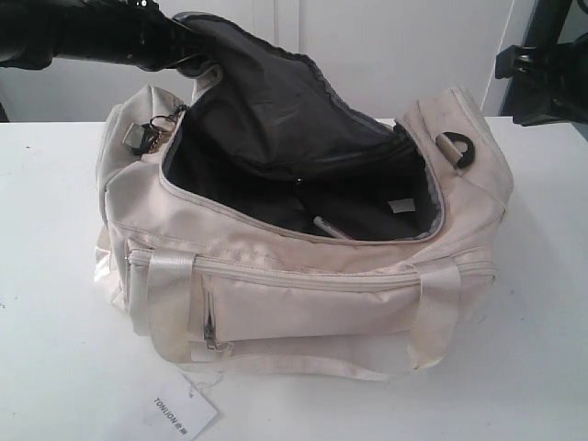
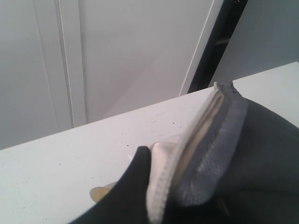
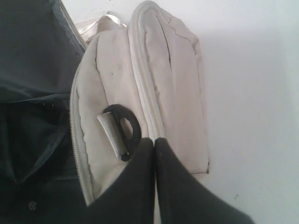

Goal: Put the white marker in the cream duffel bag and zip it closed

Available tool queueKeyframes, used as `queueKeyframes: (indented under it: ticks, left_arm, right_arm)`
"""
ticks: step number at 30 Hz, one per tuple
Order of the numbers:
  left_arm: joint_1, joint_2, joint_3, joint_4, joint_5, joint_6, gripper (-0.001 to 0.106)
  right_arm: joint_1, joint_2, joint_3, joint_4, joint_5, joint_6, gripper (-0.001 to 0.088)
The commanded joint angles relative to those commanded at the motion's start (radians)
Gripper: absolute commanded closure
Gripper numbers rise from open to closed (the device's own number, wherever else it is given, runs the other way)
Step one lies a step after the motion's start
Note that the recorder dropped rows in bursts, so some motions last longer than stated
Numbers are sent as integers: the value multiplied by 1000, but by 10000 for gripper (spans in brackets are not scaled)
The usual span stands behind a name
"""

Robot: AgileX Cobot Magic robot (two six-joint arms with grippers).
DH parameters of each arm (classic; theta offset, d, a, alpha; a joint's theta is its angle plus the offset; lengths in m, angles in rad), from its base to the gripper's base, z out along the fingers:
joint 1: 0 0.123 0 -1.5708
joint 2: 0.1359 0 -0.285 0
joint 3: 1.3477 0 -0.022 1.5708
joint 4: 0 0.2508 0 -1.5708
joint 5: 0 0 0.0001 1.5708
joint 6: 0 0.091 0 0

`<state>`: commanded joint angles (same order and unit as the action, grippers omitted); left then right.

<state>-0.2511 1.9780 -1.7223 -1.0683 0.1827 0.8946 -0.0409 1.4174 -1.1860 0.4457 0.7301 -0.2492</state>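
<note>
The cream duffel bag (image 1: pixel 303 303) lies open on the white table, its dark lining showing. Inside it, near the front rim, rests the white marker (image 1: pixel 329 227). My left gripper (image 1: pixel 186 44) is at the bag's back left, shut on the edge of the top flap (image 1: pixel 266 83) and holding it raised. In the left wrist view one black finger (image 2: pixel 133 182) presses the flap's cream zipper edge (image 2: pixel 161 186); the other finger is hidden behind the fabric. My right gripper (image 3: pixel 154 140) is shut and empty, hanging above the bag's right end (image 3: pixel 177 84).
A black ring (image 1: pixel 462 149) sits on the bag's right end, also the black ring (image 3: pixel 131 128) by the right fingertips. Metal clips (image 1: pixel 152 133) hang at the left end. A white paper tag (image 1: pixel 179 415) lies at the table's front edge. The right arm (image 1: pixel 551 78) is at the upper right.
</note>
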Motion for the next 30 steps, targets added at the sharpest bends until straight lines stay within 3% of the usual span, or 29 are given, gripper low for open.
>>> queueKeyframes:
  ticks: [30]
  left_arm:
    - [0, 0, 0, -4, -18, -2, 1053]
  right_arm:
    - [0, 0, 0, 0, -2, 0, 868]
